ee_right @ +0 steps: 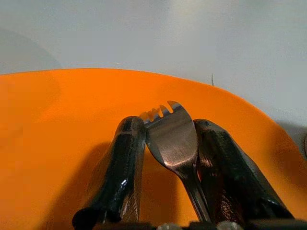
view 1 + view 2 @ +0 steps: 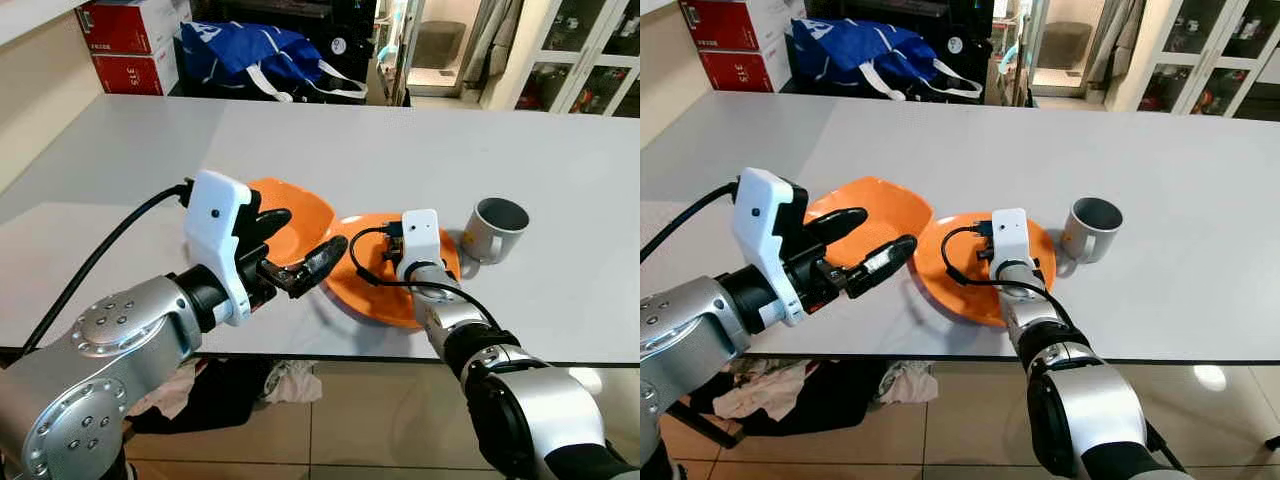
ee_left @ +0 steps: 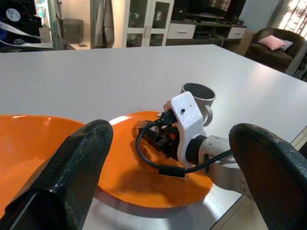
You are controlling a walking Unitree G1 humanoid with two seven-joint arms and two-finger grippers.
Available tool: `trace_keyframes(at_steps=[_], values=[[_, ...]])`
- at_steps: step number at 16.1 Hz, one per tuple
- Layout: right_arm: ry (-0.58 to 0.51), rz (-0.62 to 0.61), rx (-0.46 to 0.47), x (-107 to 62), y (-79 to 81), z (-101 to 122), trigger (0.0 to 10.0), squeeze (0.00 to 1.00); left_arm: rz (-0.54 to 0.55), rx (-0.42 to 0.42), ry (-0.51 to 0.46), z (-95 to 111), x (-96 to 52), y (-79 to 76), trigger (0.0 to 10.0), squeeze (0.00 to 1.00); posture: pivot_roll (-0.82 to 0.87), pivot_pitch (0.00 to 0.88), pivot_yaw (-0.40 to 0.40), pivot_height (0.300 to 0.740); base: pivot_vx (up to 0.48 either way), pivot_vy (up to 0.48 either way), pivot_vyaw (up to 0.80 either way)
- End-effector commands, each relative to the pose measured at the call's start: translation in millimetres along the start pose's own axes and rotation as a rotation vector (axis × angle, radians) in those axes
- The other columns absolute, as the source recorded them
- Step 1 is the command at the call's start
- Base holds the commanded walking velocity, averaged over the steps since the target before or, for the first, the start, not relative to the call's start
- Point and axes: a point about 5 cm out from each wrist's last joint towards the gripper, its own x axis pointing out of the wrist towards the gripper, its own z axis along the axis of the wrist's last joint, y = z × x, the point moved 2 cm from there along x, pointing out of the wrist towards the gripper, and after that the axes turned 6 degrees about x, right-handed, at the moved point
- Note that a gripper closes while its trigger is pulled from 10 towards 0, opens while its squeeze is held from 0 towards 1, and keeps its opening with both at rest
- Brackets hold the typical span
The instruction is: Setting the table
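Holding a fork (image 1: 171, 136) pinched in my right claw (image 1: 165, 139) over the orange plate (image 2: 375, 290); I'd lower gently, then release. Left claw (image 2: 290, 245) spread wide beside the orange bowl (image 2: 300, 215), grey mug (image 2: 495, 228) nearby on the bench (image 2: 400, 140).

Around the orange plate (image 2: 372, 290) the white bench (image 2: 400, 150) lies bare on its far side, giving open passage there. Just beside the plate stands a grey mug (image 2: 494, 229), blocking that flank; on the opposite flank an orange bowl (image 2: 300, 215) touches or overlaps the plate's rim. The left claw (image 2: 290, 250) hangs spread over the bowl, and the right claw (image 1: 165, 158), gripping a fork (image 1: 172, 139), occupies the plate's middle.
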Motion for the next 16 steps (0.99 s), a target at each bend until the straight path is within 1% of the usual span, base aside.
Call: trace_keyframes(at_steps=[1, 2, 7, 11, 12, 14, 15, 16], values=[[0.031, -0.007, -0.006, -1.1, -0.1, -7, 10.0, 0.89, -0.013, 0.019, -0.013, 5, -1.4, -4.4, 10.0, 0.00, 0.30, 0.108, -0.028, 0.736, 0.000, 0.000, 0.00], [0.036, -0.006, -0.009, -1.2, 0.5, -8, 10.0, 1.00, -0.012, 0.018, -0.014, 5, -1.7, -4.7, 10.0, 0.00, 0.30, 0.108, -0.029, 0.736, 0.000, 0.000, 0.00], [0.044, -0.001, -0.015, -1.4, 1.9, -9, 10.0, 1.00, -0.006, 0.013, -0.017, 5, -1.7, -5.5, 10.0, 0.00, 0.30, 0.117, -0.037, 0.736, 0.000, 0.000, 0.00], [0.026, 0.005, -0.022, -0.3, 2.5, -4, 10.0, 1.00, 0.000, 0.006, -0.018, 4, -0.6, -5.5, 10.0, 0.00, 0.29, 0.116, -0.042, 0.736, 0.000, 0.000, 0.00], [0.007, 0.005, -0.034, 0.2, 2.0, 0, 10.0, 1.00, 0.008, 0.008, -0.015, 3, 0.0, -4.3, 10.0, 0.00, 0.29, 0.112, -0.044, 0.736, 0.000, 0.000, 0.00], [-0.020, -0.008, -0.089, 1.3, 0.8, 6, 10.0, 1.00, 0.020, 0.012, -0.011, 1, 1.0, -2.4, 10.0, 0.00, 0.28, 0.104, -0.049, 0.736, 0.000, 0.000, 0.00], [-0.036, 0.011, -0.106, 2.0, 3.8, 11, 10.0, 0.44, 0.020, 0.009, -0.012, 0, 2.0, -1.9, 10.0, 0.00, 0.27, 0.095, -0.050, 0.736, 0.000, 0.000, 0.00], [-0.052, 0.009, -0.120, 2.6, 4.7, 15, 10.0, 0.00, 0.020, 0.005, -0.016, 0, 3.3, -1.7, 10.0, 0.00, 0.26, 0.086, -0.053, 0.736, 0.000, 0.000, 0.00]])
